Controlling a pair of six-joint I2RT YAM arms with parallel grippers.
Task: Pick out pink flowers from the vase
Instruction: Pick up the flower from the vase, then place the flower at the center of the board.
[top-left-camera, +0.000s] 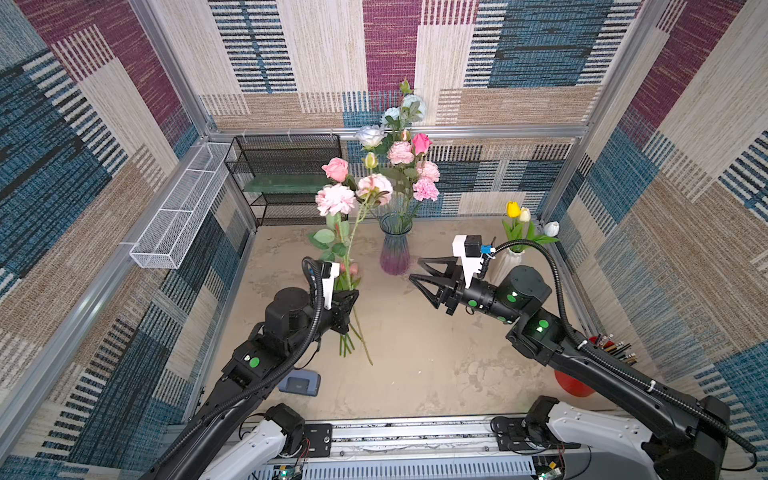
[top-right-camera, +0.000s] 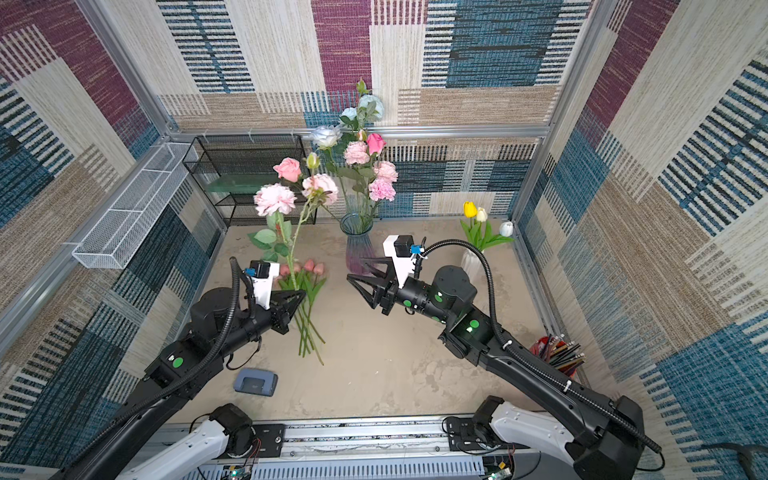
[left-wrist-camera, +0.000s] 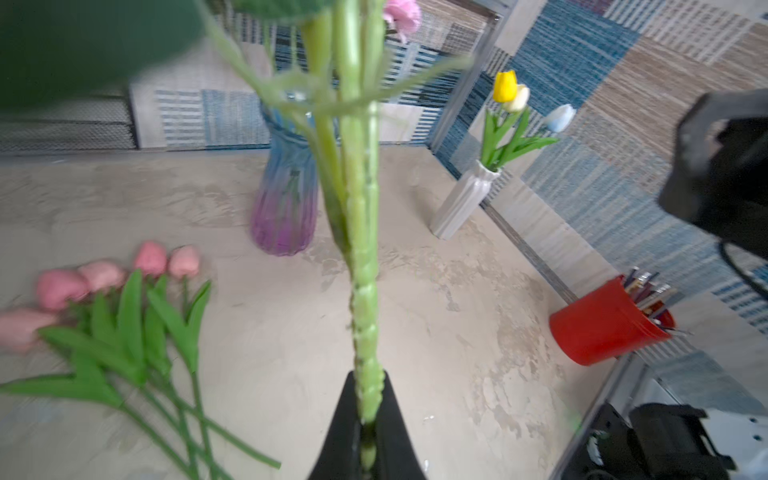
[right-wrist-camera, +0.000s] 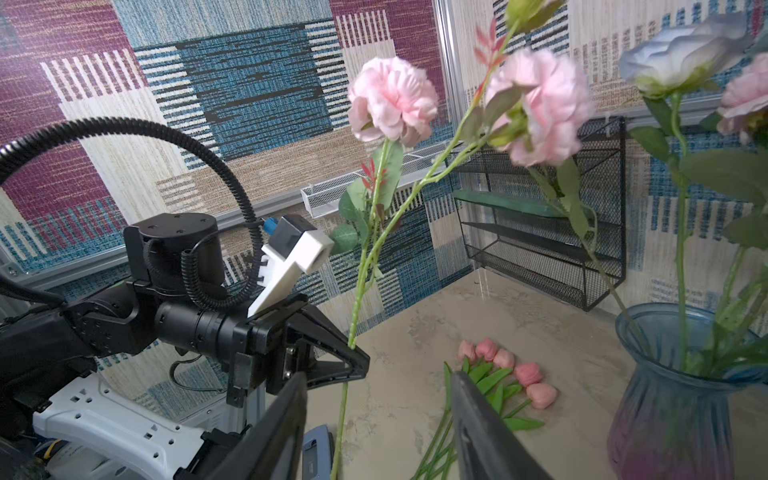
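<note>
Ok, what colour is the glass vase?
The glass vase is blue up top, fading to purple below; left wrist view.

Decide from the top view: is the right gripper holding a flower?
No, the right gripper stands open with nothing between its jaws.

**Patchwork walls, mottled table**

Woven panels (top-left-camera: 390, 41) of maroon, blue and beige wall in a mottled beige table (top-left-camera: 436, 365). A black mesh shelf (top-left-camera: 286, 166) stands at its far left corner; a white wire basket (top-left-camera: 174, 224) hangs above the left edge. Even light.
</note>
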